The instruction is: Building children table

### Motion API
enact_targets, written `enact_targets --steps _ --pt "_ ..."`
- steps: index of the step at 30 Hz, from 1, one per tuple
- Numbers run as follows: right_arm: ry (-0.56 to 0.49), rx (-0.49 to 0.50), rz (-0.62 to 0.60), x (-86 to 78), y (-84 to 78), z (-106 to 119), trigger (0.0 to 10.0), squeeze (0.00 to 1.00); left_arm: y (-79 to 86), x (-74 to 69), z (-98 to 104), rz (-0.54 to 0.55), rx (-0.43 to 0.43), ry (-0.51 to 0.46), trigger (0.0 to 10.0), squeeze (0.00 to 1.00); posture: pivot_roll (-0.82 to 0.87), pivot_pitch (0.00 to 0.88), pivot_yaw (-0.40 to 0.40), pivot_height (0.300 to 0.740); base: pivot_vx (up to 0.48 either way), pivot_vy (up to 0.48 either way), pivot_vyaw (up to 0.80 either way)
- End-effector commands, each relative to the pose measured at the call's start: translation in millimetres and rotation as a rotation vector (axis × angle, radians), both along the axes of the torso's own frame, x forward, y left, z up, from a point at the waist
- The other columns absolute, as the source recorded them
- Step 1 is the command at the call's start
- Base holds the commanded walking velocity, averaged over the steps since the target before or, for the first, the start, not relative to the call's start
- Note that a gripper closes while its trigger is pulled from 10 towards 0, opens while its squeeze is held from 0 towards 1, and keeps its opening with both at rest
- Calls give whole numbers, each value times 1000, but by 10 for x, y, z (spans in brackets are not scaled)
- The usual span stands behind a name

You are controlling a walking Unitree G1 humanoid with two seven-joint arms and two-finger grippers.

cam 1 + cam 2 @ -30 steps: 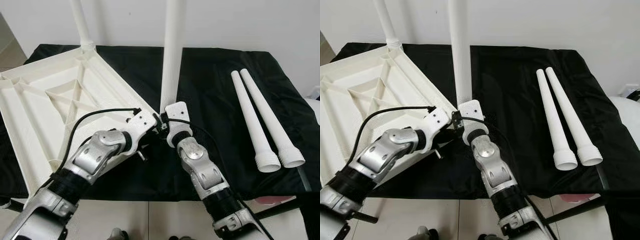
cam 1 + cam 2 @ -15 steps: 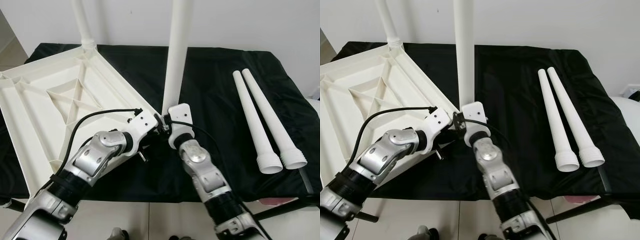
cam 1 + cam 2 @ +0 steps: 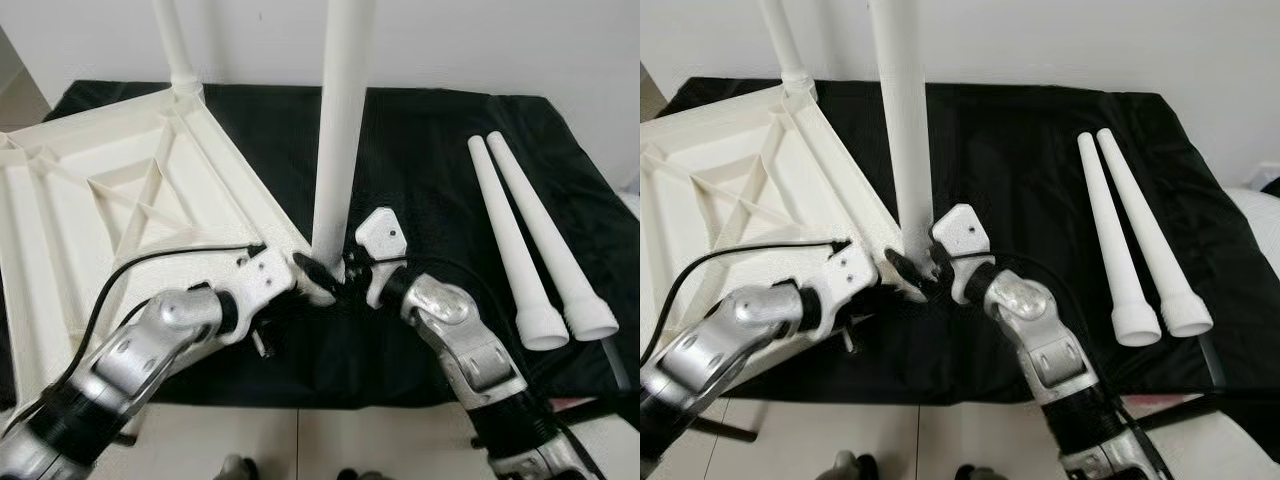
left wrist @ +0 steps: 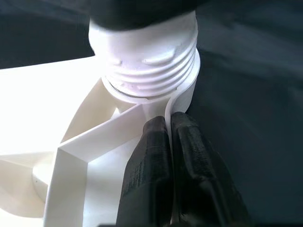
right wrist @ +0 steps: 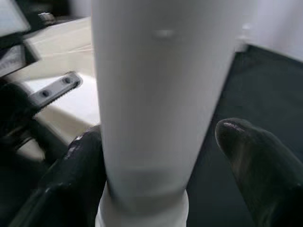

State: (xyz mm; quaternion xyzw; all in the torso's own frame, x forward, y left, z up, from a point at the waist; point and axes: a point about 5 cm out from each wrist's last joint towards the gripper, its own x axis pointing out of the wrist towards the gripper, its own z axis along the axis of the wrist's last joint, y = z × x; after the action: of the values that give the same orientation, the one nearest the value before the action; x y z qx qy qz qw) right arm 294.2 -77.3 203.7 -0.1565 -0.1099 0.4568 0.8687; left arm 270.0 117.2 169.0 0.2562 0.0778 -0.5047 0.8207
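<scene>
Since a second ago the right forearm is seen swung out to the right of the upright leg, where it was earlier held almost straight below it, and the leg is now tilted a little differently. That leg is stood in the near corner socket of the overturned tabletop, with several turns of its thread left showing above the socket in the left wrist view, so it is judged not yet fully screwed home. The right gripper is set astride the leg just above its base; one finger is pressed to it while the other is held a little clear, so the grasp is loose at best. The left gripper is closed on the thin corner wall of the tabletop beside the socket, steadying it. A second leg is already stood in the far corner. Well to the right of the upright leg, two loose legs are laid side by side on the black cloth, so two corners are left to be fitted.
</scene>
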Motion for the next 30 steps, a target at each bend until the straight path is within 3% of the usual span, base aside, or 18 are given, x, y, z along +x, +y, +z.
enact_targets --steps 1,11,12,18,21,22,29,30 --pt "21 -24 40 -26 8 -24 10000 0 -46 -215 44 -333 45 119 0 0 82 182 -13 740 0 0 0" --pt "71 -15 115 -45 32 -36 9843 0 45 -295 78 -331 53 119 0 0 92 180 -24 740 0 0 0" --pt "84 10 110 -28 57 -51 0 0 26 -281 83 -316 43 111 0 0 94 179 -26 740 0 0 0" --pt "136 31 35 25 71 -170 0 0 -64 -222 120 -280 -6 85 0 0 91 180 -24 740 0 0 0" --pt "155 -12 -147 134 20 -329 0 0 -172 -107 155 -245 -54 67 0 0 87 181 -23 740 0 0 0" --pt "155 -12 -147 134 20 -329 0 0 -172 -107 155 -245 -54 67 0 0 87 181 -23 740 0 0 0" --pt "181 -39 -492 285 -81 -544 0 0 -416 69 228 -205 -112 36 0 0 75 183 -11 740 0 0 0" --pt "181 -39 -492 285 -81 -544 0 0 -416 69 228 -205 -112 36 0 0 75 183 -11 740 0 0 0"
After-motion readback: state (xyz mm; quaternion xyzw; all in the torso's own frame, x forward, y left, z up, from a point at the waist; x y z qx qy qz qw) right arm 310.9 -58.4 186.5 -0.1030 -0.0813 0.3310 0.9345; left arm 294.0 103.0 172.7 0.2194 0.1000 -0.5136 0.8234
